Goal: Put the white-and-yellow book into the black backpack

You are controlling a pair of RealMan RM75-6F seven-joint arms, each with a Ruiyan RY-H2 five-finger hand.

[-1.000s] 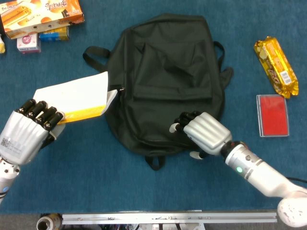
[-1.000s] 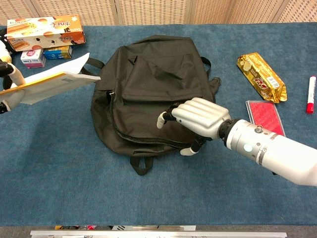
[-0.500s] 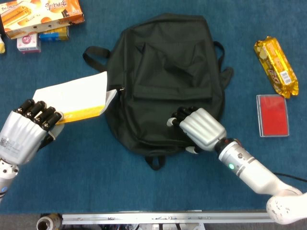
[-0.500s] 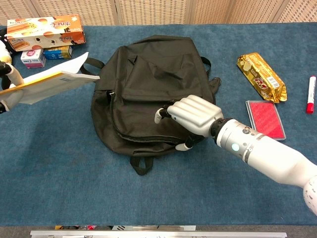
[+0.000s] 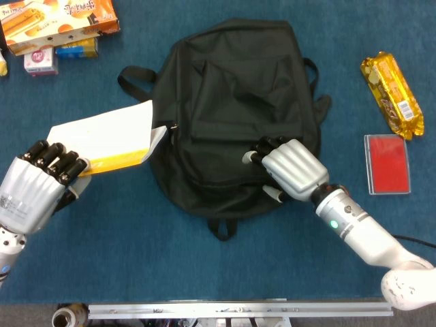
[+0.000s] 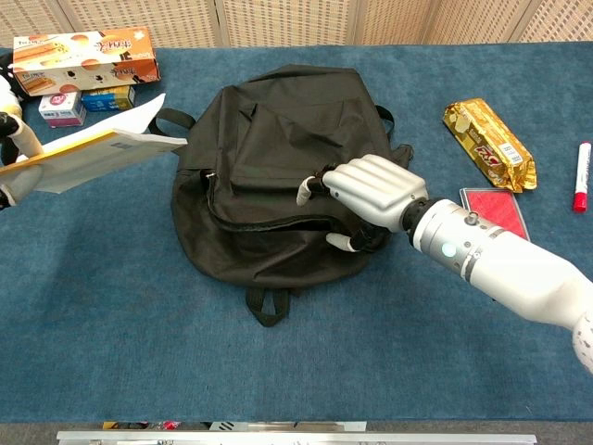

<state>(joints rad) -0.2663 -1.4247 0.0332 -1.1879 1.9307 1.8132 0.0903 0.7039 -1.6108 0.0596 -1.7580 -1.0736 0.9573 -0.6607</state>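
Our left hand (image 5: 42, 178) grips the book (image 5: 109, 138) by its near end, holding it above the table, its far corner just at the backpack (image 5: 231, 102) opening. Our right hand (image 5: 289, 169) pinches the backpack's front flap, fingers curled into the fabric.

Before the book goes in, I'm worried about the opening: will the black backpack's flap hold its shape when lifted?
Probably not. The black backpack lies slumped and creased, so its fabric looks floppy. The flap likely sags unless the right hand, gripping it, holds it up. It looks nearly empty, so probably light and apt to slide.
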